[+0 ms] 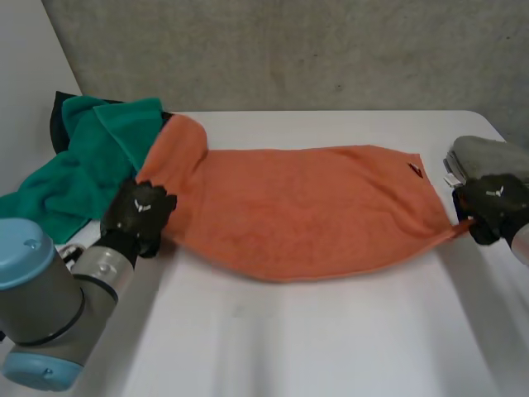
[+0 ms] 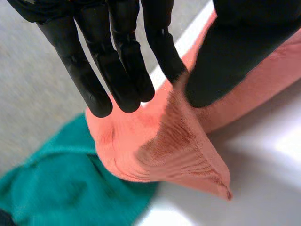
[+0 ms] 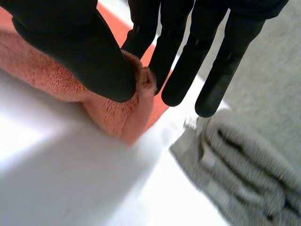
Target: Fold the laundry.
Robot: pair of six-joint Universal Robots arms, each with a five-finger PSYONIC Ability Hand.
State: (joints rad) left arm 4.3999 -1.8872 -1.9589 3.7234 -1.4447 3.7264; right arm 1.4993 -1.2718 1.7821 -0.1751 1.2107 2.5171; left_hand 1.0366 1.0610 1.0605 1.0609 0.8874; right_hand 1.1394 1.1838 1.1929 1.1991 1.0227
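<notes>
An orange towel (image 1: 306, 207) is held spread between my hands over the middle of the white table (image 1: 289, 339), with its far left corner bunched up. My left hand (image 1: 140, 211) is at the towel's near left corner. In the left wrist view the towel (image 2: 174, 150) rises in a peak between the thumb and one straight finger of that hand (image 2: 117, 56), pinched there. My right hand (image 1: 493, 203) is at the towel's near right corner. In the right wrist view its thumb (image 3: 80, 52) and a fingertip pinch a small fold of the orange towel (image 3: 117, 117) just above the table.
A green towel (image 1: 83, 157) lies crumpled at the back left, partly under the orange one and close beyond my left hand (image 2: 56, 188). A folded grey towel (image 1: 488, 155) sits at the right edge, just past my right hand's fingertips (image 3: 244, 165).
</notes>
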